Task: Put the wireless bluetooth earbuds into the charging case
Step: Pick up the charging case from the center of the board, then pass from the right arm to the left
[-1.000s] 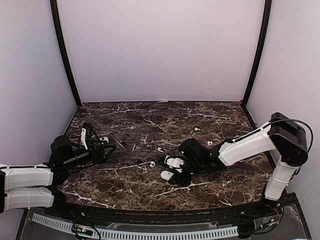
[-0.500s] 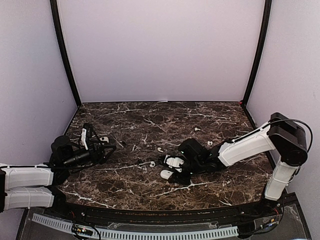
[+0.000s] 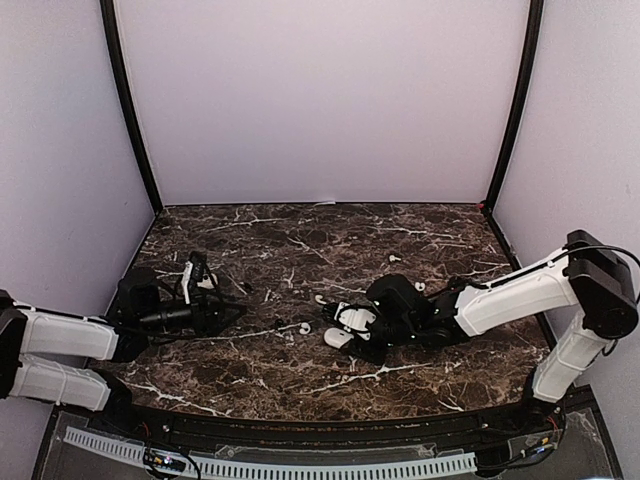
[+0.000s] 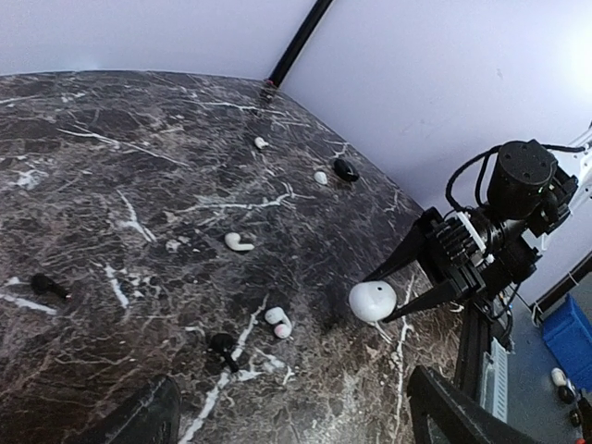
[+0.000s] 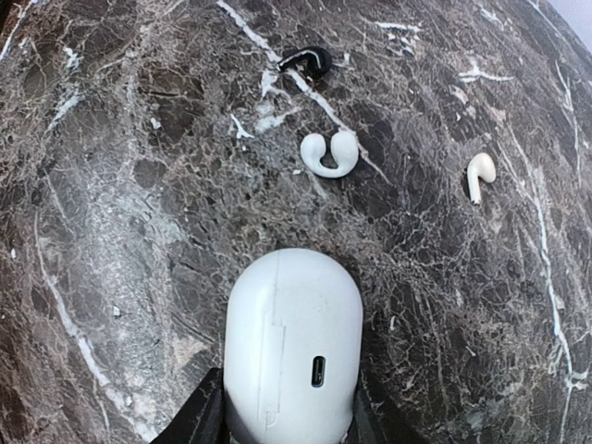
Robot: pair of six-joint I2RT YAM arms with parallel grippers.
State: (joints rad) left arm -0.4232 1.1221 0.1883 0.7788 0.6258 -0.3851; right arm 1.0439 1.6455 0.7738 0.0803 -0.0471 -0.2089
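Note:
The white charging case [image 5: 294, 342] hangs closed just above the marble table [image 3: 300, 235], its port facing the right wrist camera. My right gripper [image 5: 289, 421] is shut on it, one finger against each side; from above this gripper [image 3: 345, 332] sits mid-table. A white earbud [image 5: 479, 176] with a stem lies ahead to the right, and a white clip-shaped one [image 5: 330, 154] straight ahead. My left gripper [image 4: 296, 393] stands wide open and holds nothing, low over the table's left side [image 3: 222, 292]. Its view shows the case [image 4: 373, 301] and white earbuds [image 4: 277, 321] [image 4: 239, 242] before it.
Black earbuds lie among the white ones [image 4: 222, 344] [image 4: 346, 169] [image 5: 310, 60]. More white earbuds rest toward the back right [image 3: 393, 258] [image 3: 420, 287]. Black frame posts [image 3: 130, 110] and lilac walls enclose the table on three sides.
The right gripper has narrowed onto the case and lifted it slightly off the table. My left arm has reached further right over the table, its jaws a little less wide.

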